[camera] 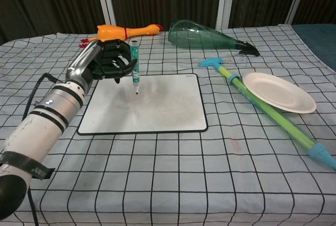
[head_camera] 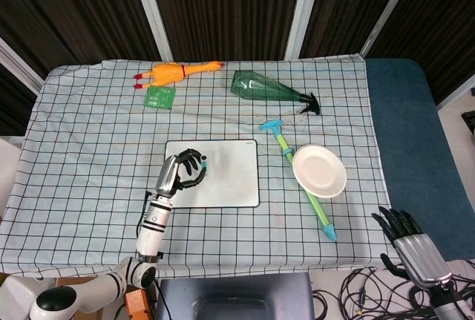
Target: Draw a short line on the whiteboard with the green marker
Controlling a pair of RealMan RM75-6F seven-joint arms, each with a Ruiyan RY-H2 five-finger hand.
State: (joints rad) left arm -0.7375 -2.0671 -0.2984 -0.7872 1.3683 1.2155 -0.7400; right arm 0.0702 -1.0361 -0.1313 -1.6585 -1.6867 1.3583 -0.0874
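The whiteboard [head_camera: 223,175] [camera: 157,105] lies flat in the middle of the checked cloth. My left hand [head_camera: 180,172] [camera: 105,62] hovers over the board's left part and grips the green marker [camera: 135,66] [head_camera: 202,165], which stands nearly upright with its tip pointing down just above the white surface. Whether the tip touches the board I cannot tell. No fresh line shows on the board. My right hand [head_camera: 415,246] rests far off at the lower right, beyond the table's edge, fingers spread and holding nothing.
A white plate [head_camera: 319,171] [camera: 278,92] and a green-blue water-gun tube [head_camera: 300,186] [camera: 262,105] lie right of the board. Behind it are a green bottle [head_camera: 267,88] [camera: 207,36], a rubber chicken [head_camera: 174,73] [camera: 123,31] and a green card [head_camera: 159,97].
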